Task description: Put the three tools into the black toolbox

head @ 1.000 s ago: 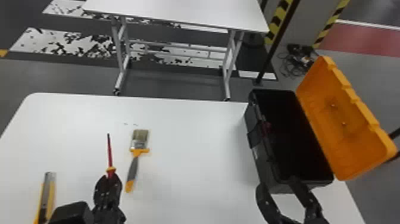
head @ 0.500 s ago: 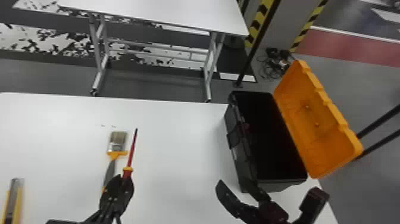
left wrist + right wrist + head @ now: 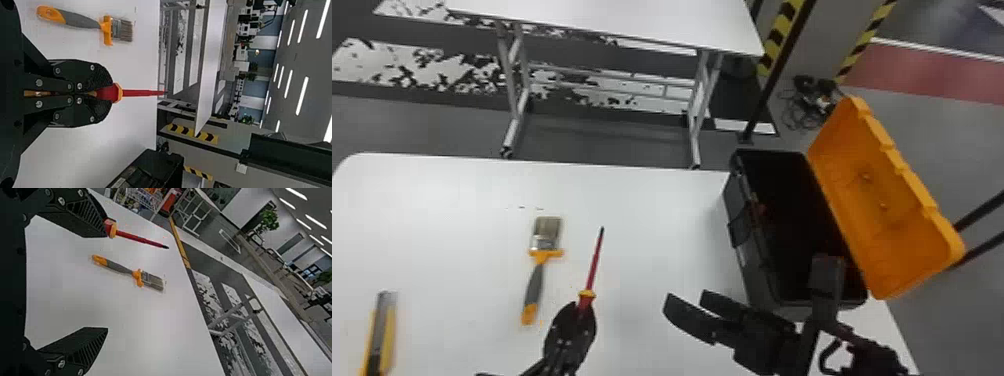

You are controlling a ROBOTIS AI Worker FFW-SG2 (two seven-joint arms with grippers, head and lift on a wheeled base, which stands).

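The white surface (image 3: 662, 210) runs across the head view, with another white table (image 3: 612, 20) beyond it. At its right side stands the black toolbox (image 3: 757, 275), its orange lid (image 3: 887, 210) swung open to the right. The inside of the box is dark; a small reddish spot shows near its left wall, and what lies deeper cannot be made out.

The right gripper (image 3: 686, 296) is over the surface, left of the toolbox's near end, fingers spread wide with nothing between them. The left gripper (image 3: 583, 305) has its fingers closed on the handle of the red screwdriver (image 3: 594, 265), whose shaft points away from the robot, right of the paintbrush.

The paintbrush (image 3: 535, 282) lies on the surface, bristles toward the far edge. Farther left lies the yellow and grey cutter (image 3: 380, 330). All three tools are outside the toolbox.
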